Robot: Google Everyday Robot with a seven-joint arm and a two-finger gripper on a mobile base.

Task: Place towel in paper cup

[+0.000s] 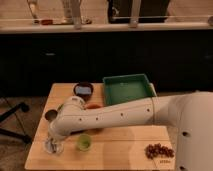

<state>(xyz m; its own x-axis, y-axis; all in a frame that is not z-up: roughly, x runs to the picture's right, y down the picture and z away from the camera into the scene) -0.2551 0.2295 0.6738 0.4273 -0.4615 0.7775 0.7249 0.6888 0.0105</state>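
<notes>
One paper cup [59,148]: I see a pale round rim at the front left of the table [120,150], just left of the green cup. The gripper's tip covers most of it.
Towel: I cannot tell it apart from the gripper and the cup where they meet.
Gripper [52,142]: it points straight down over the paper cup's mouth. I cannot tell whether it touches the rim.
Grip: I cannot tell whether it is open or closed, or whether it holds anything.
Arm [115,116]: white, it comes in from my right across the middle of the table. It bends at an elbow over the left part and drops toward the front left corner.
Green cup [83,143]: upright, just right of the gripper, near the front edge.
Dark round thing [49,115]: left of the elbow, by the left edge.
Orange thing [92,106]: partly hidden behind the arm.
Dark bowl [83,90]: at the back, something blue inside, just left of the tray.
Green tray [128,89]: back right, partly overhanging the table's rear edge.
Brown cluster [159,151]: front right corner, well apart from the cups.
</notes>
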